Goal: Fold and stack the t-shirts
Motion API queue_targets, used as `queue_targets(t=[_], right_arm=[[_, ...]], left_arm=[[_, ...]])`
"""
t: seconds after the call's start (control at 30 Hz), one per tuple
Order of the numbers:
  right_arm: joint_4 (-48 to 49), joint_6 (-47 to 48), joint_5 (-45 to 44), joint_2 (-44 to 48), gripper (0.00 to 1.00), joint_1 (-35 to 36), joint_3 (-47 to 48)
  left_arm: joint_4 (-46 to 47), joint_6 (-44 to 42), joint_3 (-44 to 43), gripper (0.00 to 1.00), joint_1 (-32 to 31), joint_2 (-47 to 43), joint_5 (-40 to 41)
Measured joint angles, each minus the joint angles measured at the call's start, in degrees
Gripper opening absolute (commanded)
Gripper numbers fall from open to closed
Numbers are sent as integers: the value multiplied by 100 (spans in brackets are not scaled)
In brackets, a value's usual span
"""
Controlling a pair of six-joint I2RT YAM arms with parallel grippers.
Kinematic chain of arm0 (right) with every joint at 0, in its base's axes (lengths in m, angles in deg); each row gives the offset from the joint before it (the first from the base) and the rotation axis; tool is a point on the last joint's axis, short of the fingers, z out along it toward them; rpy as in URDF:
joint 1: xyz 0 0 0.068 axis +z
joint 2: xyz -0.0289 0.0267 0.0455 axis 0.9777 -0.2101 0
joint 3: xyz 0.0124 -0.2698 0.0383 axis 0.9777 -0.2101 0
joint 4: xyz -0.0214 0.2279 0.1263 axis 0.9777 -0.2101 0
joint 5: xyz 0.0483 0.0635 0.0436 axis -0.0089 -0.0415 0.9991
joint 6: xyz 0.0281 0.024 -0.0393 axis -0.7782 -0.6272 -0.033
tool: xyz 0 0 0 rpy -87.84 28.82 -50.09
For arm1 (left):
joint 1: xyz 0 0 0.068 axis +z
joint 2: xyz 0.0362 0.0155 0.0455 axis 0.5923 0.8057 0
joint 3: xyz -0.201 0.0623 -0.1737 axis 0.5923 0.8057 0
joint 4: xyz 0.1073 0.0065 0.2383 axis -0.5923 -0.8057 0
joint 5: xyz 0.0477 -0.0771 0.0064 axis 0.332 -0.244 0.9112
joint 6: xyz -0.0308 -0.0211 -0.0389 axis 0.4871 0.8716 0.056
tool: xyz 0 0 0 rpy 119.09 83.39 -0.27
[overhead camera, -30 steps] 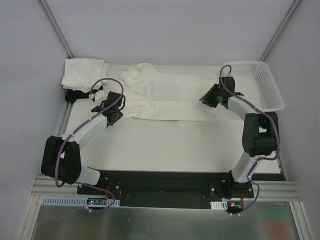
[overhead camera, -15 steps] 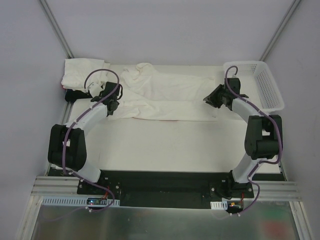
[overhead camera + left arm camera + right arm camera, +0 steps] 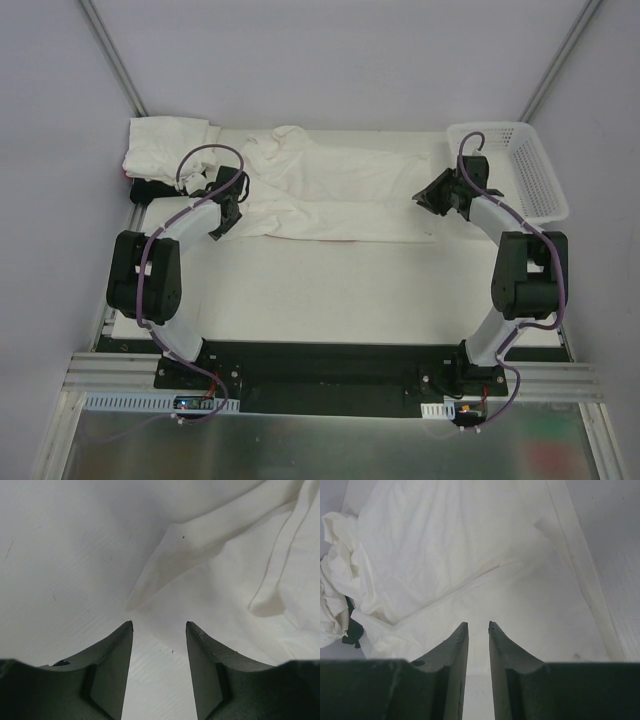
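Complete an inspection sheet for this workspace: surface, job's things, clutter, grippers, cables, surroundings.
Surface: white table, faint marks.
Job's things: white shirt spread across the far half; shirt pile at the far left, dark item under it.
Clutter: white mesh basket at the far right.
Grippers: left gripper open over the shirt's edge, holding nothing; right gripper jaws slightly apart above the shirt, nothing between.
Cables: purple cables loop along both arms.
Surroundings: grey walls, metal frame.
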Motion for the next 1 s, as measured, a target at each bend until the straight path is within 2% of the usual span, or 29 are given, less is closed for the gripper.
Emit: queue_targets(t=[0.5, 1.0], right_arm=[[9, -81, 188, 125, 25, -345, 0], [11, -81, 225, 162, 25, -463, 0]], left_arm=[[-286, 2, 308, 44, 4, 4, -435], [-426, -330, -415, 40, 188, 667, -219]])
